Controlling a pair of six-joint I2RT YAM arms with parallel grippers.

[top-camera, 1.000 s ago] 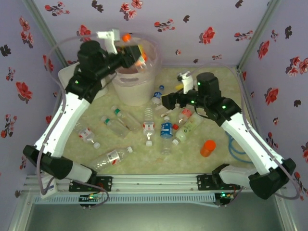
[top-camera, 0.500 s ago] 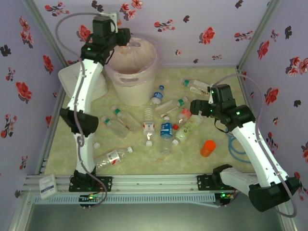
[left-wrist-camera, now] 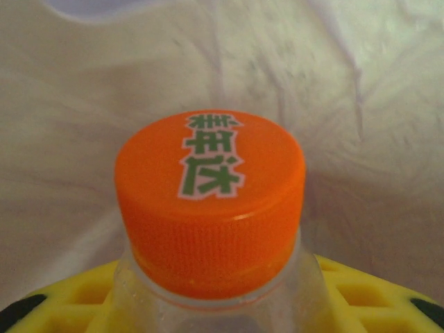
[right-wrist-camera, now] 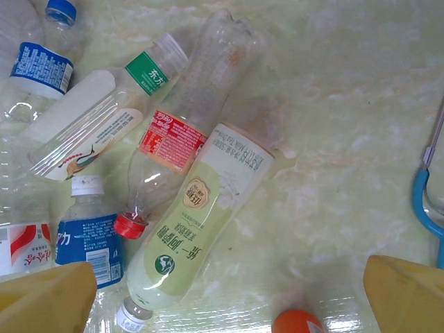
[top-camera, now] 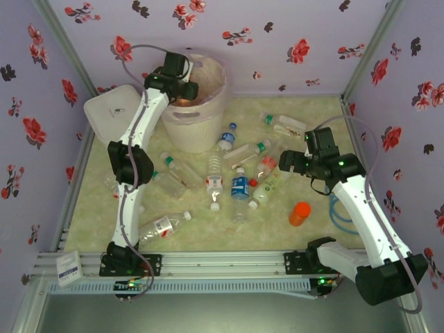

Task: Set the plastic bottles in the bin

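One orange-capped bottle [left-wrist-camera: 208, 201] was clamped between the yellow pads [left-wrist-camera: 361, 291] of the left gripper [top-camera: 184, 89], at the upper left of the overhead frame. It was held over the bin [top-camera: 194, 128] with the liner bag [left-wrist-camera: 361, 104] behind the cap, presumably so that a release would drop it inside. Roughly ten loose bottles [top-camera: 239, 186] lay scattered on their sides across the middle of the table [top-camera: 326, 229], awaiting collection. The right gripper [top-camera: 283, 163] hung right of centre, its fingers [right-wrist-camera: 45, 298] spread wide, gripping and touching nothing. It was poised above a green-labelled bottle [right-wrist-camera: 201, 236] and a red-labelled bottle [right-wrist-camera: 173, 142], likely the next picks. An orange cup [top-camera: 300, 213] stood apart at lower right.
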